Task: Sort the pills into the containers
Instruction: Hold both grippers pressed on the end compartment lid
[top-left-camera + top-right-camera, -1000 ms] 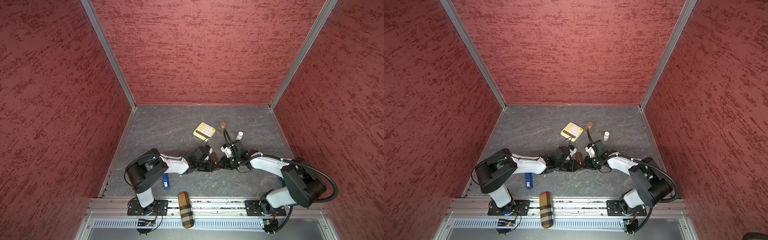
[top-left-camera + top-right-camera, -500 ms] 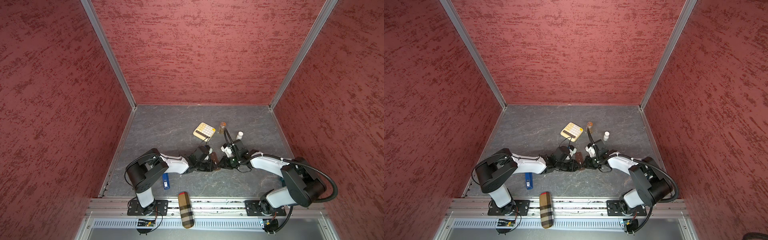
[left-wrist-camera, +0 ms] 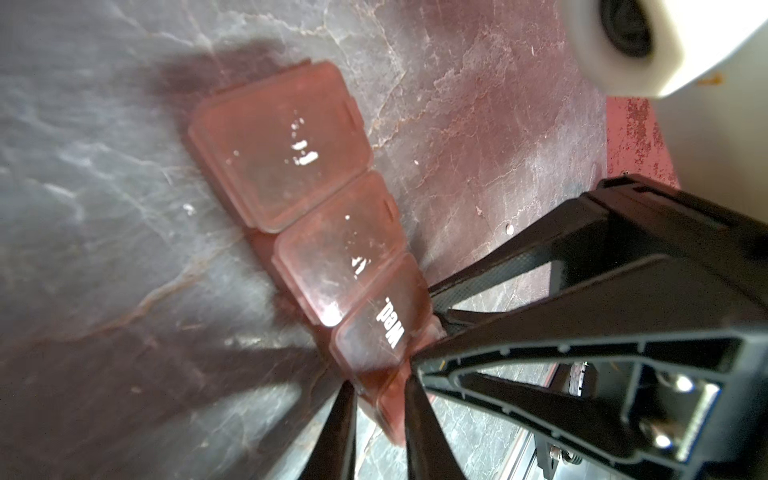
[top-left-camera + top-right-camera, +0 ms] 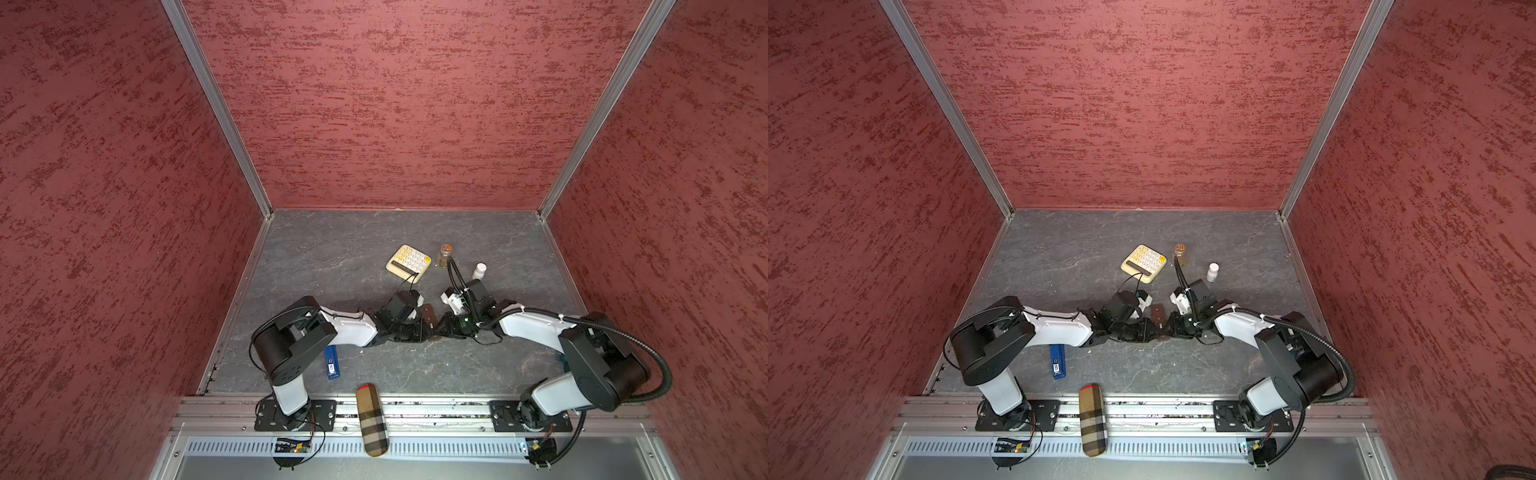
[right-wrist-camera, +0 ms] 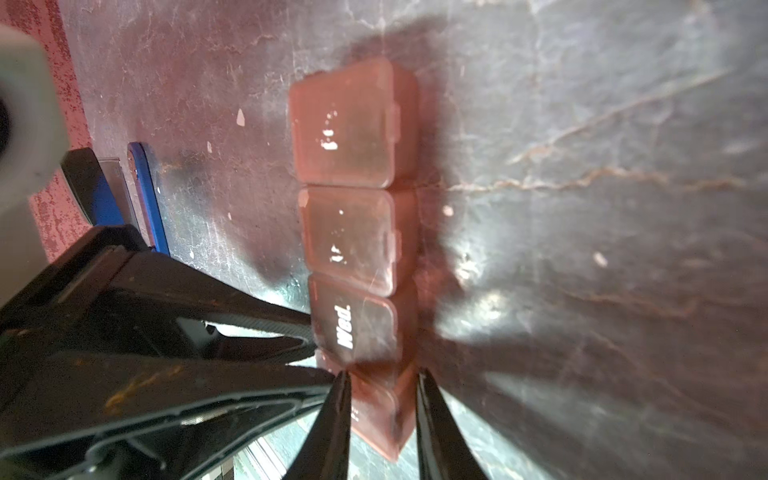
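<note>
Left tool (image 3: 379, 387) | right tool (image 5: 382, 374) | clamp containers (image 3: 282, 145) across edges | open table (image 4: 332, 257) beyond

place: a robot lab | why: two robot arms, left arm (image 4: 349, 328) and right arm (image 4: 536, 332), screwed to a metal rail (image 4: 436, 409) at the front edge of the bench (image 4: 332, 249) | red walls (image 4: 374, 104) box it in on three sides | a thick black cable (image 4: 668, 374) loops off the right arm

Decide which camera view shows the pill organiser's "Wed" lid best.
The right wrist view: the "Wed" lid sits square-on, lettering sharp. The left wrist view shows it slanted, with glare. In both top views the pill organiser is too small to read.
</note>
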{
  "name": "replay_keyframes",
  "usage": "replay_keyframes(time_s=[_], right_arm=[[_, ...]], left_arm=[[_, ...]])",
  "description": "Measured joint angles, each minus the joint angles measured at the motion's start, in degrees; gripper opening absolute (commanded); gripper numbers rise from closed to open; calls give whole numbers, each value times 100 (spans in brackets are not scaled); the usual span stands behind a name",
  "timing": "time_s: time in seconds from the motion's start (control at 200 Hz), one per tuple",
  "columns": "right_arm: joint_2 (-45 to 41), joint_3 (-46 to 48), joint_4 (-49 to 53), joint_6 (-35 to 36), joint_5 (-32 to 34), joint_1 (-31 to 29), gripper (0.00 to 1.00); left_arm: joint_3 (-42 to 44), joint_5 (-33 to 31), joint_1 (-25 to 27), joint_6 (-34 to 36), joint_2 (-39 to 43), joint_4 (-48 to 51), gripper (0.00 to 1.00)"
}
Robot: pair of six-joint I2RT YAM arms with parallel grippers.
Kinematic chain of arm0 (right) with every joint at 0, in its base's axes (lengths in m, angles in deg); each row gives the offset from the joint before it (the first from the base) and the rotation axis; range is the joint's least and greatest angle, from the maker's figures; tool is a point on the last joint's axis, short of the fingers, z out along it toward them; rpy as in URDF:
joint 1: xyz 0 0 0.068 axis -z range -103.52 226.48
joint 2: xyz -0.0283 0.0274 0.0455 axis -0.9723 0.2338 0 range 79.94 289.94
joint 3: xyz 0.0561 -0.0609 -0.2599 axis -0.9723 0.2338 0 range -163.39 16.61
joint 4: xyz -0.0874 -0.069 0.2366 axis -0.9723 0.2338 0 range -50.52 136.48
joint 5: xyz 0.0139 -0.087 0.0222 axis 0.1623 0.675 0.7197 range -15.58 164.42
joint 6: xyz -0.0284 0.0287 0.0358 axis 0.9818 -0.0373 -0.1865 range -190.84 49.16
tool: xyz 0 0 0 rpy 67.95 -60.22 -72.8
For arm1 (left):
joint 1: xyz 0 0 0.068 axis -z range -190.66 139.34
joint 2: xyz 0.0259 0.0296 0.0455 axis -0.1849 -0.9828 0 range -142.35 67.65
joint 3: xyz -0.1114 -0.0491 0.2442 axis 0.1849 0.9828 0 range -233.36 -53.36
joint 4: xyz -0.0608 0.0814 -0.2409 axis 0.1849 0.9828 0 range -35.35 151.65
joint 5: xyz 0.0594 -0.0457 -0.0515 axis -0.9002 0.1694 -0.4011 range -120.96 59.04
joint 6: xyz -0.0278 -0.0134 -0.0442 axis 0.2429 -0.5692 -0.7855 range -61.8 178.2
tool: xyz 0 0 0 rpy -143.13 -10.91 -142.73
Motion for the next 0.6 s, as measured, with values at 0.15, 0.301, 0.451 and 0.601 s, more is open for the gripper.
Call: replay_keyframes(time_s=[0.15, 0.301, 0.451, 0.601], right_arm=[[-22, 63, -98, -66, -13, 0, 25], [-26, 144, -214, -127, -11, 0, 23], [-48, 173, -256, -151, 11, -11, 18], [-50, 175, -258, -151, 44, -24, 12]], left_arm=[[0, 0, 0, -13, 0, 0, 21], [-9, 9, 2, -35, -22, -4, 21], [-26, 13, 2, -105, -37, 9, 20], [-28, 11, 2, -146, -39, 11, 19]])
